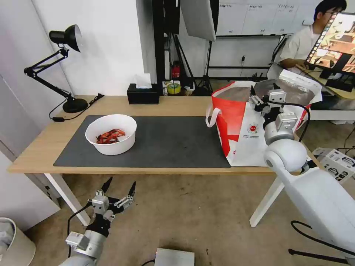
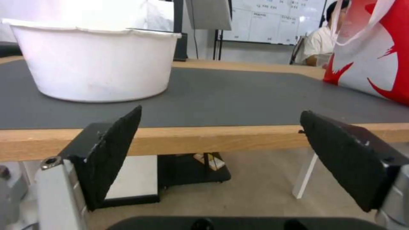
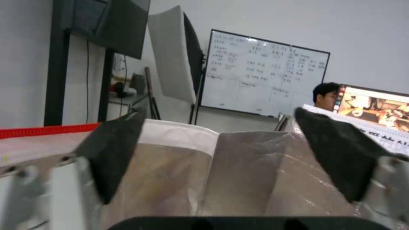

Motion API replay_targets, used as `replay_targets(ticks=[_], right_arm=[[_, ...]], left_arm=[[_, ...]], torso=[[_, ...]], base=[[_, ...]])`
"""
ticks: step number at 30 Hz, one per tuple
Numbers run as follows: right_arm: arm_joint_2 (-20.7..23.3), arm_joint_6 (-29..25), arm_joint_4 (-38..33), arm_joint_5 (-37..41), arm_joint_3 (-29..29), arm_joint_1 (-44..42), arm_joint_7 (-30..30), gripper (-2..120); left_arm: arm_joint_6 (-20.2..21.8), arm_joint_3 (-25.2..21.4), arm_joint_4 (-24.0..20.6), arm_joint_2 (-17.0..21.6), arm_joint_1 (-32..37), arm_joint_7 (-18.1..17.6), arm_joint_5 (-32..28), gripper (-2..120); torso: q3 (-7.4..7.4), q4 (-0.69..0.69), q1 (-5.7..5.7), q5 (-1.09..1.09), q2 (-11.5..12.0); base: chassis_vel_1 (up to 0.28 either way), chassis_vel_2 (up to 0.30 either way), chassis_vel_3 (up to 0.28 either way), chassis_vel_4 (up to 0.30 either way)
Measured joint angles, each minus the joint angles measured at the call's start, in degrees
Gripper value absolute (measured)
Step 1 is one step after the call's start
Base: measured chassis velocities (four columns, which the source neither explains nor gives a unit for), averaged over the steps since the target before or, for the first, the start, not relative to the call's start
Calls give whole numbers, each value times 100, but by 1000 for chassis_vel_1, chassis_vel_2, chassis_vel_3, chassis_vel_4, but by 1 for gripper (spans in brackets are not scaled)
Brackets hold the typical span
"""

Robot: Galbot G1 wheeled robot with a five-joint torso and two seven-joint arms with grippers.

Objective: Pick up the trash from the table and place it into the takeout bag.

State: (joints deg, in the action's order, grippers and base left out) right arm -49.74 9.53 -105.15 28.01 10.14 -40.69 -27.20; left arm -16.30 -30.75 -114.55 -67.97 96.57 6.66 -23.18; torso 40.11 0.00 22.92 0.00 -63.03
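Nearest the robot, the left gripper (image 1: pixel 120 187) is hanging below and in front of the table's near edge, over the concrete floor, with its two black fingers (image 2: pixel 113 150) standing wide apart and nothing between them. From the left wrist view it is sitting level with the long light-wood tabletop on white legs (image 1: pixel 44 146), facing across it.

Beyond that edge, the large dark grey rectangular mat (image 1: pixel 166 142) is lying flat on the tabletop. The white round bowl holding red crayfish shells (image 1: pixel 111 133) is standing upright on the left part of the mat, well apart from both grippers.

To the right, the large boxy white-and-red takeout bag with silver foil lining and white loop handles (image 1: pixel 236 133) is standing upright at the mat's right end, its mouth open. The right gripper (image 1: pixel 261 96) is hovering over that open mouth; its dark fingers (image 3: pixel 336 159) are spread apart and empty, with the foil lining showing between them.

Farthest back, a black rectangular tissue box (image 1: pixel 143 95) and a black articulated desk lamp (image 1: pixel 63 62) are standing along the rear edge of the table.
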Motion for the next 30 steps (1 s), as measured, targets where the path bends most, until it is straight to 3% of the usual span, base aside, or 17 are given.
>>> replay_targets(ticks=[4,16,20,23,30], right_arm=[[12,0,-16,9,0,17,16,100],[52,-48,-162,223,-18,57,150,100],[119,-240,-532,816,-70,71,597,100],[260,-337,-1063,1560,-127,-232,1337,100],[560,-151,-1499,1608,-237,-886,1865,100]], left_arm=[[0,-11,-9,-2,13,-1,-1,100],[4,-16,-27,2,15,-3,-2,100],[6,-25,-27,-1,19,-3,-4,100],[6,-45,-30,-1,20,-5,-12,100],[-5,-109,-30,-4,16,2,-13,100]], torso=[[0,0,0,0,0],[0,0,1,0,0],[0,0,1,0,0],[0,1,1,-1,0],[0,-1,1,0,0]], base=[[0,0,0,0],[0,0,0,0],[0,0,0,0],[0,0,0,0],[0,0,0,0]])
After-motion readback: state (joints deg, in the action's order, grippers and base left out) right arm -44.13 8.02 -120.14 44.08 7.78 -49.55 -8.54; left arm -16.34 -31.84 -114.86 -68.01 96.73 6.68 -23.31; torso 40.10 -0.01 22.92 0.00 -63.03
